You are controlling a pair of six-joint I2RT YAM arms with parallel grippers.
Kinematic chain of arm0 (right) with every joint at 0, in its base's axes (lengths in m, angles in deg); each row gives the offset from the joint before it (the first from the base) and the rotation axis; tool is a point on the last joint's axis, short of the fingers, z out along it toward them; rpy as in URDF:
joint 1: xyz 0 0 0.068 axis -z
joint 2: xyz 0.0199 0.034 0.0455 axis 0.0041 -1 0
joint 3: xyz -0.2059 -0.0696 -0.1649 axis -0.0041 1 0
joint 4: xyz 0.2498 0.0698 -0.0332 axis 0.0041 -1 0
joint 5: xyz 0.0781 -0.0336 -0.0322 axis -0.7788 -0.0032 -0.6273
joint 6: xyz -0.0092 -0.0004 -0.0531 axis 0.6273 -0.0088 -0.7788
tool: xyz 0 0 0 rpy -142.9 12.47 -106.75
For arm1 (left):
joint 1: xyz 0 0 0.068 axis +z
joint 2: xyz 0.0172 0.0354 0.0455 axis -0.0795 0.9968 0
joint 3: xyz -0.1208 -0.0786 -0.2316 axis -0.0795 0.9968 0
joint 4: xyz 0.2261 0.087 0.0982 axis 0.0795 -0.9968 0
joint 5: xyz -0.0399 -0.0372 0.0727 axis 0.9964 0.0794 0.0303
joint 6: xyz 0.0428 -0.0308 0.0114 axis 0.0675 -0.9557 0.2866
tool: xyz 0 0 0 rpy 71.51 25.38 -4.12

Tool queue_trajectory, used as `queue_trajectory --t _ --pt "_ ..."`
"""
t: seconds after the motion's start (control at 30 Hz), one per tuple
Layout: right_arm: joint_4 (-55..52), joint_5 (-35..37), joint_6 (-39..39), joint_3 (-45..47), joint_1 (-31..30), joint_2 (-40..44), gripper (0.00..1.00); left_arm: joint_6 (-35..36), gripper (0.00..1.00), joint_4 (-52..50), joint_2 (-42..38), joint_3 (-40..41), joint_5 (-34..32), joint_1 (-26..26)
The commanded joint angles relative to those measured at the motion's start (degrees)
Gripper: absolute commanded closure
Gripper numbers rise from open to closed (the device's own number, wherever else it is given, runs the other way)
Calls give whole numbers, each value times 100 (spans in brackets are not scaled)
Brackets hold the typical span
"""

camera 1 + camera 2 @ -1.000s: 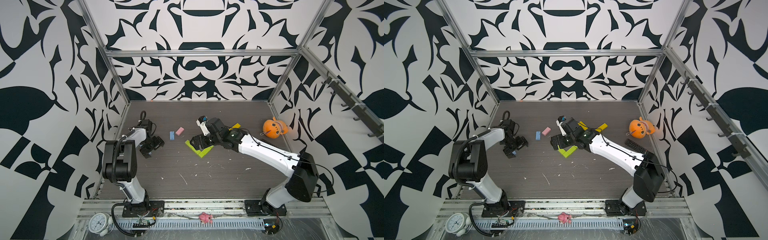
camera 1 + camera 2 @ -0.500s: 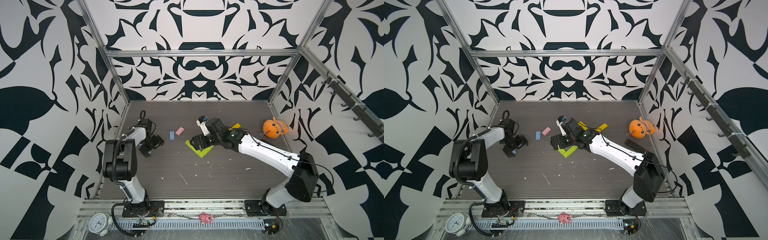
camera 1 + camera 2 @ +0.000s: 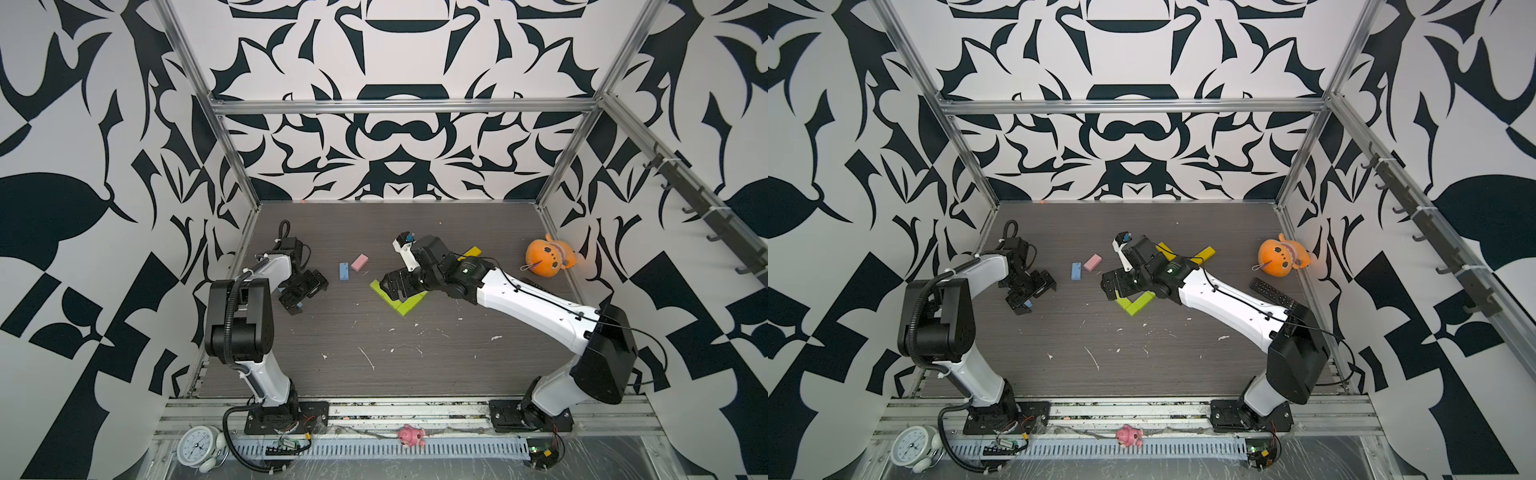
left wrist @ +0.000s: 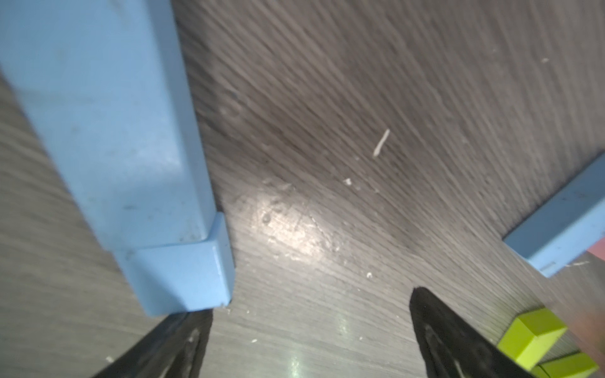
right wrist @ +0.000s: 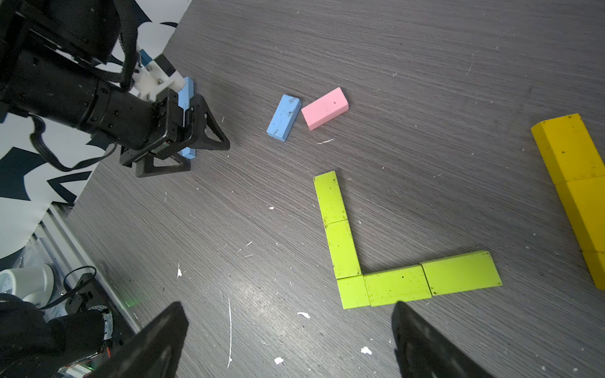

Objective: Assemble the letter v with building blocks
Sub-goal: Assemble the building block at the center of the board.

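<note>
The lime green blocks (image 5: 396, 284), a right-angled V flat on the table (image 3: 374, 374), lie just ahead of my right gripper (image 5: 288, 306), jaws wide and empty; yellow blocks (image 5: 576, 170) lie beyond. My left gripper (image 4: 309, 302), also wide and empty, has a row of light blue blocks (image 4: 131, 131) just ahead of one fingertip (image 4: 183, 337), not centred in the gap, long axis pointing away. A short light blue block (image 5: 284, 117) and pink block (image 5: 324, 108) lie between the arms.
</note>
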Motion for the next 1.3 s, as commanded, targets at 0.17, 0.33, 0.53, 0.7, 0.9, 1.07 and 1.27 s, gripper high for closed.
queue_trajectory --t 0.17,0.33,0.53,0.7,0.9,1.07,1.27 --pt "50 -28 48 -263 5 63 1 -9 0 -497 -556 -17 443 -36" --pt "-372 322 -10 -646 12 -213 1 43 0 -789 -888 -387 580 -45" --pt "-1252 951 572 -1899 17 -1393 5 416 1 -1084 -1014 -1161 663 90" --pt "-1479 808 1049 -2729 -10 -2338 7 728 0 -1094 -382 -2034 872 61" --pt "-1616 940 1145 -3018 -20 -2525 7 1270 8 -1288 797 -2771 661 -464" --pt "-1886 1091 1006 -2967 -10 -2368 6 1572 11 -1297 1434 -2961 94 -1017" --pt "-1885 1110 908 -2518 41 -1917 2 1817 20 -1107 1921 -3101 -264 -1229"
